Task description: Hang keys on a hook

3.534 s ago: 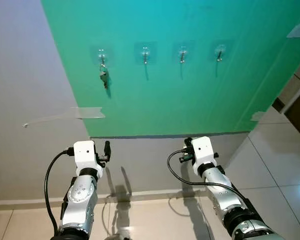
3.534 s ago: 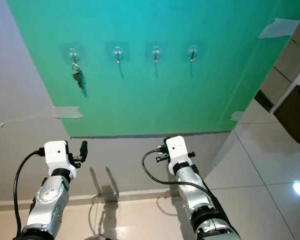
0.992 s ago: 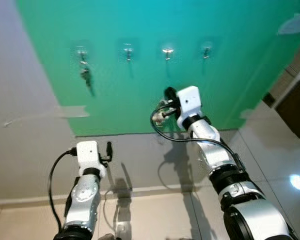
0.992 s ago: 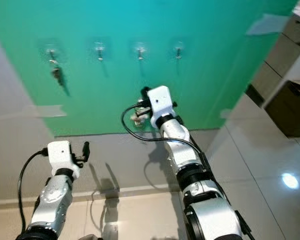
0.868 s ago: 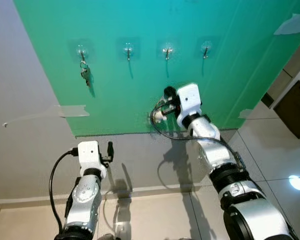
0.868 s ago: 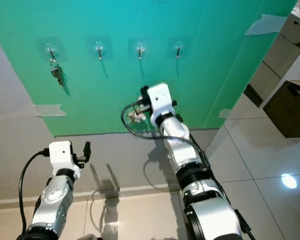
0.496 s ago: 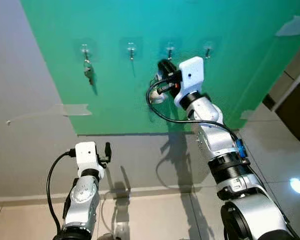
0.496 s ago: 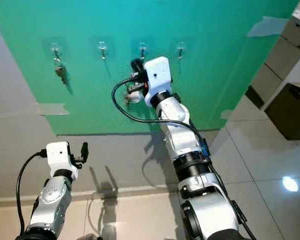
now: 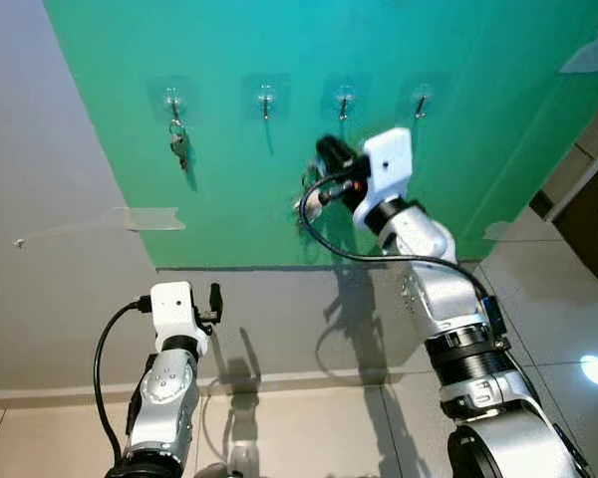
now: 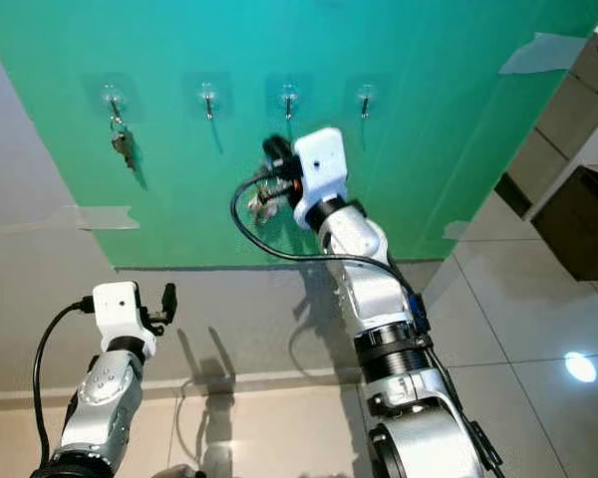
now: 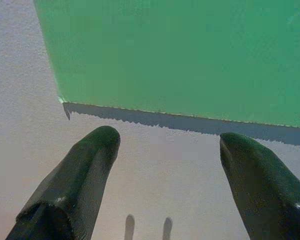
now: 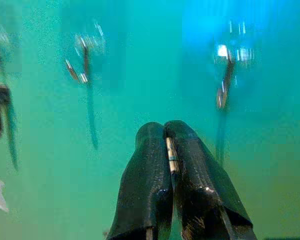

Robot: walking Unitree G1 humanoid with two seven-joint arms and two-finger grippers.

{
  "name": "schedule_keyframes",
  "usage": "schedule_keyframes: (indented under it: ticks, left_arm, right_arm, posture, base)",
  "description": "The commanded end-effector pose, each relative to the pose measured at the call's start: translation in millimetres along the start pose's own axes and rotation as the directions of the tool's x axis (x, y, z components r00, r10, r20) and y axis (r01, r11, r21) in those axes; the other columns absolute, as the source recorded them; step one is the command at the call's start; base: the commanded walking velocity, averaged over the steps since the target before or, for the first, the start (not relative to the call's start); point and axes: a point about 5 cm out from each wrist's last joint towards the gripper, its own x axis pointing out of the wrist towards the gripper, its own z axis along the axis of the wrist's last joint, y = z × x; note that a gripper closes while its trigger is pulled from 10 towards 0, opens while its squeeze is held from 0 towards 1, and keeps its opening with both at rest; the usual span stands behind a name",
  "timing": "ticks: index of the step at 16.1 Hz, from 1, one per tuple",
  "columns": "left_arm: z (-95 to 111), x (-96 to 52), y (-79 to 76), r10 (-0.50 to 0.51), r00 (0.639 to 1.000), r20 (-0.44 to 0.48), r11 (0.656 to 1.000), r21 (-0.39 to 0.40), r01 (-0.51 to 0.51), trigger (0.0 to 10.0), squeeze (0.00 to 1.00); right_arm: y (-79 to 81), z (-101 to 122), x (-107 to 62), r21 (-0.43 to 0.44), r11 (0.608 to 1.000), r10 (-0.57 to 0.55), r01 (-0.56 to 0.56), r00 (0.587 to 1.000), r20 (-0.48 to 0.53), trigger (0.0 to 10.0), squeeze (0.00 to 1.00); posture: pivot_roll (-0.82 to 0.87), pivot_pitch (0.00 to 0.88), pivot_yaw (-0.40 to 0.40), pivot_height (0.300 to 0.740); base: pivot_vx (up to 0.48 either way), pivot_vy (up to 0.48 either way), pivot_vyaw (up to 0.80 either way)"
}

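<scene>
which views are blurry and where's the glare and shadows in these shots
Right wrist view: soft and smeared, the hooks streaked with bright glints, the right gripper sharper. Left wrist view: the left gripper slightly soft, a crisp shadow under the green panel. Eye views: sharp, arm shadows on the wall, a glare spot on the floor tiles.
</scene>
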Motion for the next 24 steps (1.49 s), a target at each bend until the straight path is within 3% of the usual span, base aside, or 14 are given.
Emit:
schedule_keyframes:
  ticks: [1,5,12,18,24]
  left_arm:
    - [0,1.8,-3.7,-0.008,1.0,-0.009,1.0,-0.004,0.008,10.0,0.0]
    - [0,2.3,-3.7,-0.008,1.0,-0.006,1.0,-0.007,0.008,10.0,0.0]
    - [1,3.3,-2.4,-0.008,1.0,-0.004,1.0,-0.006,0.008,10.0,0.0]
    - [2,5.5,-4.8,-0.007,1.0,0.0,1.0,-0.009,0.007,10.0,0.0]
    - [0,3.0,-6.6,-0.004,1.0,0.0,1.0,-0.011,0.004,10.0,0.0]
  right_arm:
    - [3.3,16,4.1,0.0,0.999,0.04,-0.04,0.998,0.04,10.0,0.0]
    - [10.7,44,8.6,0.011,0.989,0.145,-0.146,0.984,0.101,10.0,0.0]
    - [-0.4,60,13.4,0.01,0.994,0.11,-0.113,0.985,0.129,10.0,0.0]
    - [-1.1,78,19.9,-0.006,0.989,0.147,-0.148,0.973,0.177,10.0,0.0]
    - [6.2,75,25.0,0.012,0.983,0.178,-0.183,0.97,0.166,10.0,0.0]
  posture:
    - [-0.03,0.0,-0.029,0.74]
    - [-0.02,0.0,-0.035,0.74]
    - [-0.02,0.0,-0.036,0.74]
    - [-0.01,0.0,-0.049,0.74]
    - [0.01,0.0,-0.06,0.74]
  base:
    - [0.0,0.0,0.0]
    - [0.0,0.0,0.0]
    - [0.0,0.0,0.0]
    - [0.0,0.0,0.0]
    - [0.0,0.0,0.0]
